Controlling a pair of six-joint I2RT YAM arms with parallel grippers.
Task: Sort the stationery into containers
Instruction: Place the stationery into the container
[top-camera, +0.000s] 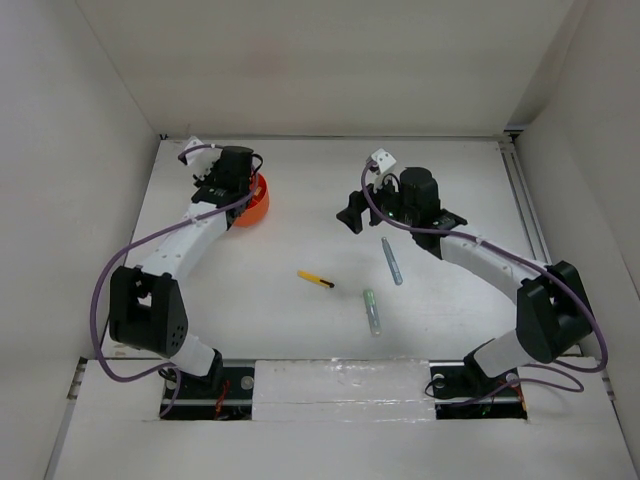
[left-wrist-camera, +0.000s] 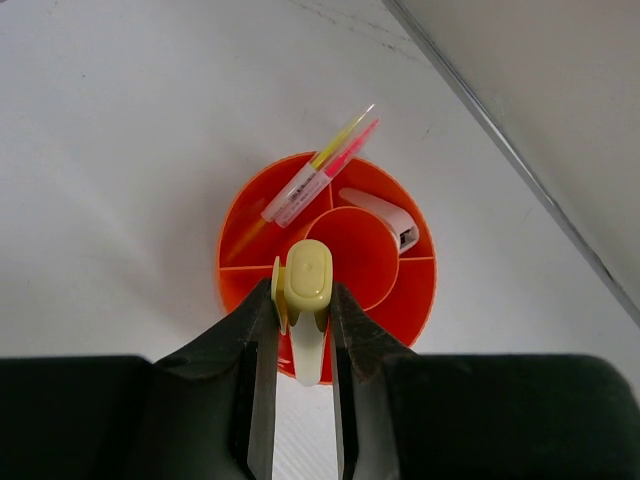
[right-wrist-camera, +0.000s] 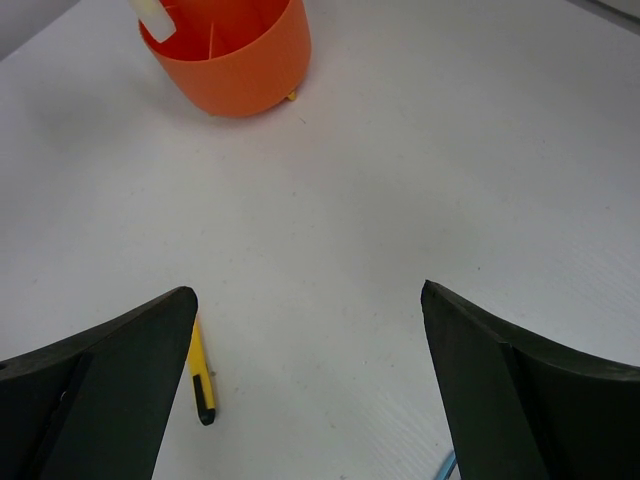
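Pale yellow plastic marker hung clamped in left gripper over the 6 o'clock rim of round orange divided plastic cup, at 10 o'clock on white table; right gripper gaped empty. Risk: released so near the rim, marker might catch it and topple outside.

Left pincer blocks orange cup top; open table between cup and yellow-black pen.

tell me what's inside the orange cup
A yellow pen and a pink pen lean in one outer compartment of the orange cup, a white eraser-like piece lies in another. The pale yellow marker held in the left pincer covers the near compartments.
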